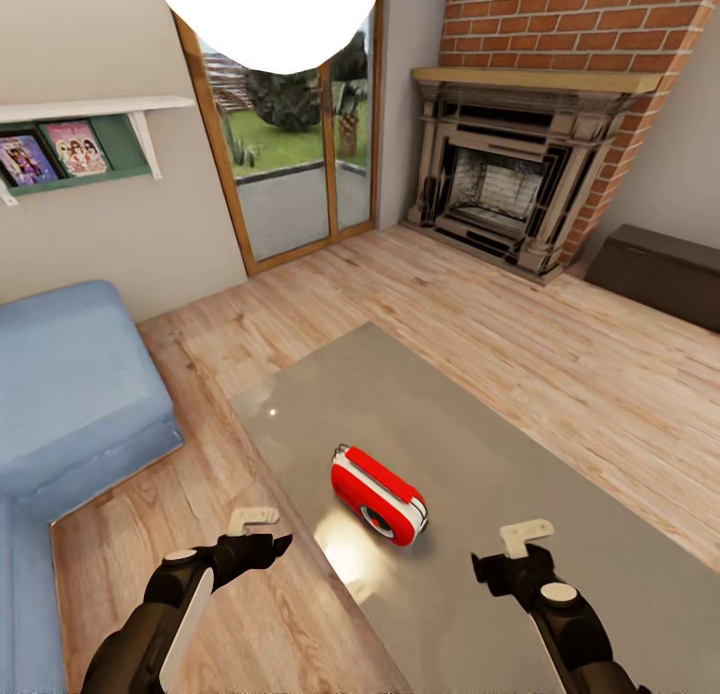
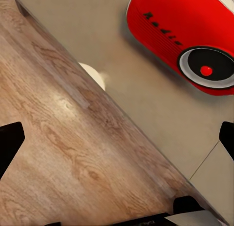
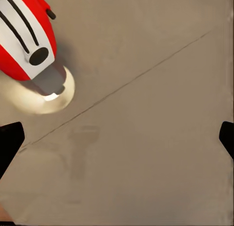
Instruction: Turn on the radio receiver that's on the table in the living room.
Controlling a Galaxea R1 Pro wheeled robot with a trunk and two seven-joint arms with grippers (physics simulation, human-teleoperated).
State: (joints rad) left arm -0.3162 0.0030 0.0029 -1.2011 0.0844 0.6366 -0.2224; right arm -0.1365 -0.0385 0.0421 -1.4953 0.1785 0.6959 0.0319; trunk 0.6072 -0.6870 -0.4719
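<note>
wood floor, grey table (image 1: 520, 444) with the red radio receiver (image 1: 378, 495); both jaws apart, radio not touched yet.

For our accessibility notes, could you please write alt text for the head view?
A red radio receiver sits on a glossy grey table, between the left tool over the wood floor and the right tool over the tabletop. Behind are a blue sofa, glass door and brick fireplace.

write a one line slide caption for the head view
Red radio receiver on the glossy living-room table, both open hands, left hand and right hand, hovering short of it.
</note>
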